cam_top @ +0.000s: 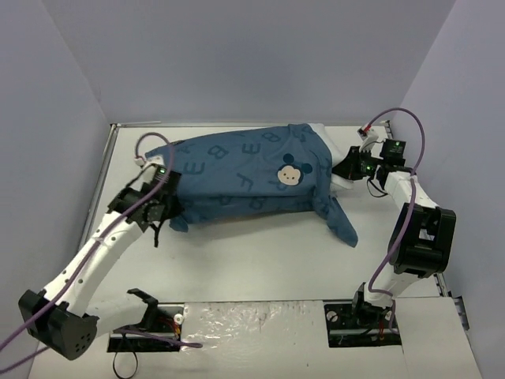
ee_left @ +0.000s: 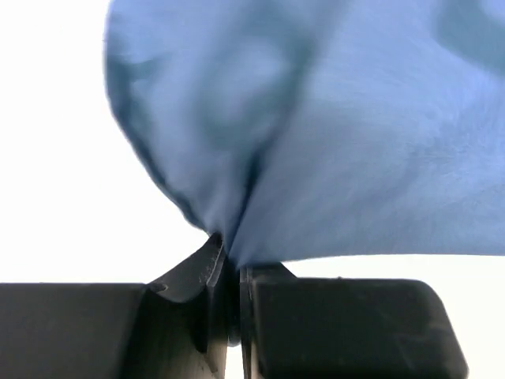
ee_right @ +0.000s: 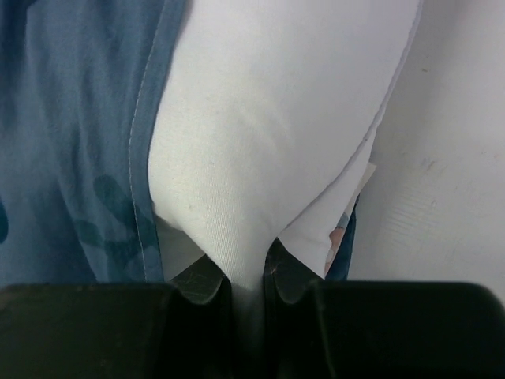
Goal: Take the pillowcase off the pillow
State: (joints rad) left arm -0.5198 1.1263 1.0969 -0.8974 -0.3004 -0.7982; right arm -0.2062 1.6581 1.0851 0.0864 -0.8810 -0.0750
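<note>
**Both pincers clamped, one at each end of the covered pillow**

Start at your left. The left gripper [cam_top: 167, 207] sits at the left end of the pillowcase [cam_top: 237, 174]. In the left wrist view its jaws are closed down almost flat, with a pinched fold of the blue cloth [ee_left: 331, 142] coming up out of the thin gap between them. The cloth bunches and fans upward from that pinch. Whether any of the pillow is caught inside the fold, you cannot tell from here.

Moving across, the pillowcase lies along the far half of the table [cam_top: 260, 260], well filled, its long side running left to right. A mouse face [cam_top: 292, 170] shows on the right part of the cloth. Below it, a loose blue flap trails toward the near side and lies flat on the table.

At the right end the cover is open and the white pillow [cam_top: 345, 182] pokes out past its hem. The right gripper [cam_top: 349, 167] is there, touching that bare end. In the right wrist view its jaws are nearly together on a ridge of white pillow [ee_right: 260, 142] fabric, which bulges above the fingertips. The pillowcase hem [ee_right: 146, 134] runs just to the left of the grip, outside the jaws.
</note>
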